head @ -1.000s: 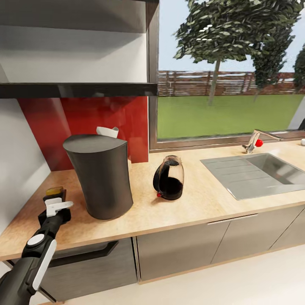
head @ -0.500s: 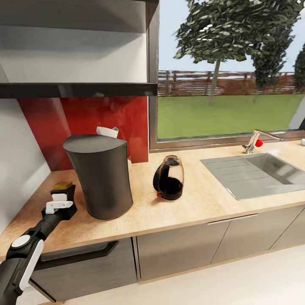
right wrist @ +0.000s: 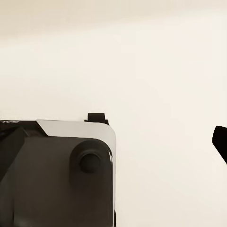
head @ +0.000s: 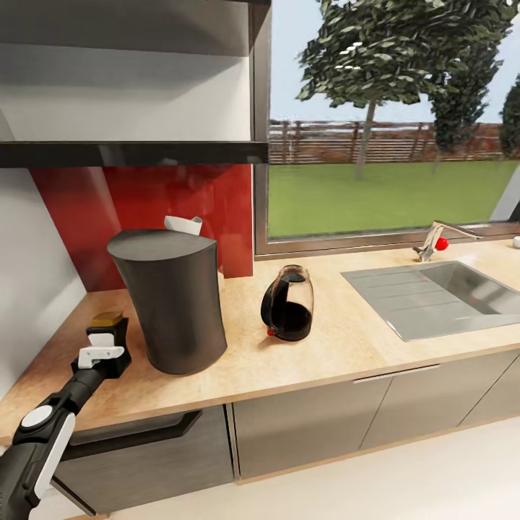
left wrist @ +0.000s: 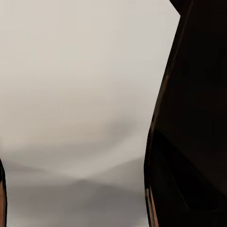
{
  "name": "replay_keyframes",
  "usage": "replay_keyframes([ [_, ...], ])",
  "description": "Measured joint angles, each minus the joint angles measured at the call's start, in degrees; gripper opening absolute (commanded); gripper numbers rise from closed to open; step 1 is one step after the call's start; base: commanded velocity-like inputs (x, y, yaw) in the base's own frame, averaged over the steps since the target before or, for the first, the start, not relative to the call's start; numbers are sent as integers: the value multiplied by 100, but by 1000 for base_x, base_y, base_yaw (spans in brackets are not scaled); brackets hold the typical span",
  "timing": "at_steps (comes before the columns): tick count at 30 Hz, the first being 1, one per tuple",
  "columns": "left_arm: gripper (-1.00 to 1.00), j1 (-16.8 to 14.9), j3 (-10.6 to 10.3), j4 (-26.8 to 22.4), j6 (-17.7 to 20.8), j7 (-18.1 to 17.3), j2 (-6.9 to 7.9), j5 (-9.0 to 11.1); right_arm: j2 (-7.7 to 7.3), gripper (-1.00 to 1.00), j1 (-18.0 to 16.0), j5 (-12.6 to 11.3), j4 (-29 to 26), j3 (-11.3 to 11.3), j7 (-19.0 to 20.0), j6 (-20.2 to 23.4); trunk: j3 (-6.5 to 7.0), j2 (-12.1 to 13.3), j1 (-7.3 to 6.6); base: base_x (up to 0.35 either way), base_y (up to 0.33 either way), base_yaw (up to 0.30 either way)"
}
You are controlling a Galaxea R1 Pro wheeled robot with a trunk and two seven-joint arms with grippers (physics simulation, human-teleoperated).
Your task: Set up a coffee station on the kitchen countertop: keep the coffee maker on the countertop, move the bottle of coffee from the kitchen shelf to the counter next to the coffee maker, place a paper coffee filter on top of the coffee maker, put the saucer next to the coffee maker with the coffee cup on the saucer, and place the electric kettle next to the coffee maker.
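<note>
Left gripper (head: 107,338) grasps the upright coffee bottle (head: 106,318) low over the counter (head: 339,339), just left of the coffee maker (head: 172,300), so setting it down calls for a short straight drop beside that dark body.

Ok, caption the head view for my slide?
Left gripper holding coffee bottle beside the coffee maker on the counter.

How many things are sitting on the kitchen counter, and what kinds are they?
Coffee maker: 1
Electric kettle: 1
Bottle of coffee, at the left gripper: 1
White paper piece behind the coffee maker: 1
Total: 4
</note>
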Motion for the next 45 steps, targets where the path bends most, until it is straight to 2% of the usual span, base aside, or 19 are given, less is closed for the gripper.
replay_keyframes([
  [3,-100,-1,1,207,-326,33,-9,3,0,100,0,0,0,0,-4,1,0,0,0,0,0,0],
  [7,-100,-5,2,275,-423,42,-12,18,0,100,0,0,0,0,-8,1,0,0,0,0,0,0],
  [24,-100,-7,18,293,-461,58,-23,66,0,100,0,0,0,0,-8,1,0,0,0,0,0,0],
  [31,-100,-7,283,289,-458,54,-47,57,0,100,0,0,0,0,-7,1,0,-1,-2,100,9,0],
  [45,-100,-7,327,289,-462,51,-57,64,0,100,0,0,0,0,-8,1,0,-1,-2,58,3,0],
])
